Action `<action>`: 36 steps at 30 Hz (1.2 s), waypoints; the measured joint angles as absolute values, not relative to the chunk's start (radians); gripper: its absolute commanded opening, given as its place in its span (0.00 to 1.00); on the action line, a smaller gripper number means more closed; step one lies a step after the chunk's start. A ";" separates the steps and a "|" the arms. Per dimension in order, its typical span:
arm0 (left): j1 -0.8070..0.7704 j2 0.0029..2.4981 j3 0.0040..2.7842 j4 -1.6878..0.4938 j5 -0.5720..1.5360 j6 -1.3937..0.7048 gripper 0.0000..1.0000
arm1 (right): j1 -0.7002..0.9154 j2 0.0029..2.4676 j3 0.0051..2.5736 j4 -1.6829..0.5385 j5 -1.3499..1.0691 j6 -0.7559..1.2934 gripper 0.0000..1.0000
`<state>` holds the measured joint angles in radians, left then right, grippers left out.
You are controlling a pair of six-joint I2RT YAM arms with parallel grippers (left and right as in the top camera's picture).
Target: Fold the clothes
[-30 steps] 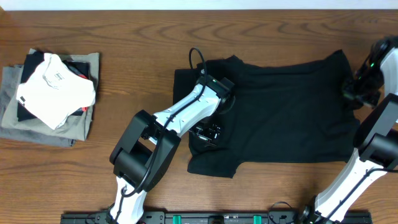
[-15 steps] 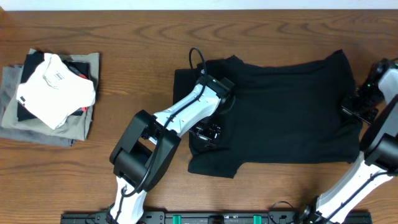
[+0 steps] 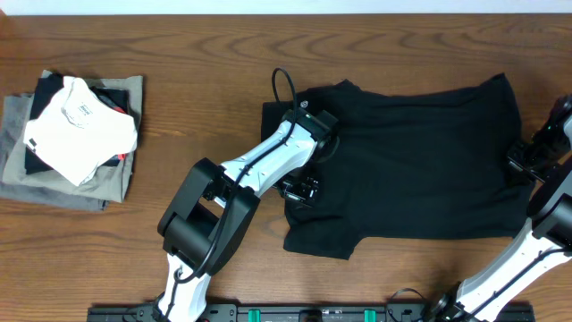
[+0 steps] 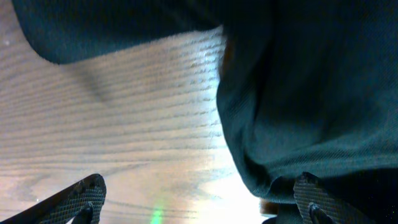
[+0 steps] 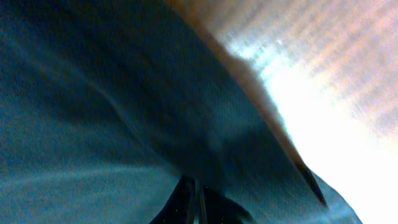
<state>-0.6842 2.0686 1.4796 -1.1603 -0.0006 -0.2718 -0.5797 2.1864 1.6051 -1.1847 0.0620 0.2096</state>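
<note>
The clothes, a black T-shirt (image 3: 420, 161), lie spread flat across the middle and right of the wooden table (image 3: 179, 54). My left gripper (image 3: 300, 190) hovers low over the shirt's left part, near a sleeve. In the left wrist view this left gripper (image 4: 199, 205) is wide open, bare wood between its fingers, and the right fingertip (image 4: 317, 196) rests against the shirt's (image 4: 311, 93) folded edge. My right gripper (image 3: 525, 163) is at the shirt's right edge. In the right wrist view the right gripper (image 5: 196, 202) is shut, pinching the dark fabric (image 5: 93, 124).
A stack of folded garments stands at the far left: a white one (image 3: 79, 125) on top, a grey-olive one (image 3: 63, 183) beneath. The left arm (image 3: 259, 165) stretches diagonally from the front edge to the shirt. A black rail (image 3: 268, 313) runs along the front.
My right gripper has moved right and toward the front, dragging the shirt's right edge with it. The whole shirt has slid slightly to the right. The left gripper has stayed put.
</note>
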 measured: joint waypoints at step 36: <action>-0.590 2.093 1.525 -0.736 0.076 -0.228 0.06 | -0.490 2.191 1.689 -1.214 -0.001 0.201 0.01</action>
